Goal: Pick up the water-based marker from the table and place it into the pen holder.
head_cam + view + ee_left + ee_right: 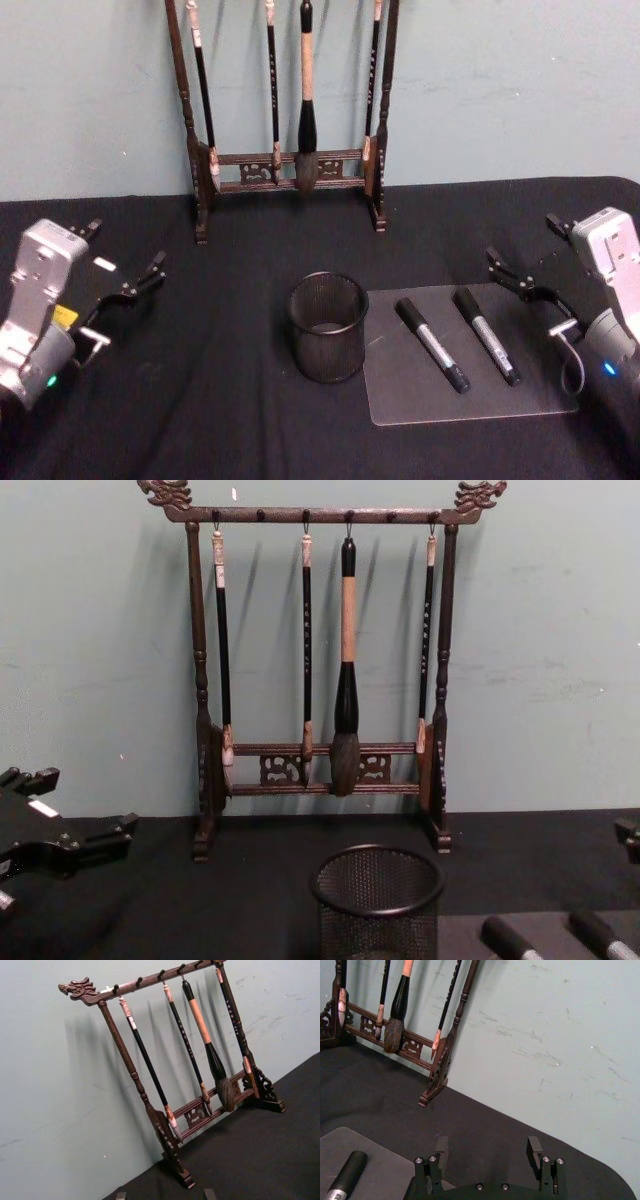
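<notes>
— Where on the bench point(230, 410)?
— Lower right: left marker point(432, 345) and right marker point(487, 336) flat on grey mat point(400, 400), beside pen holder point(329, 327).
— Tools?
— Left tool point(125, 255) lower left, right tool point(530, 248) right edge, both spread apart.

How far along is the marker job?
Nothing is done yet: the pen holder looks empty, and the left marker and right marker lie on the grey mat beside it. Nothing is in hand: the left gripper and right gripper are open, apart from them. Picking up and placing remain.
</notes>
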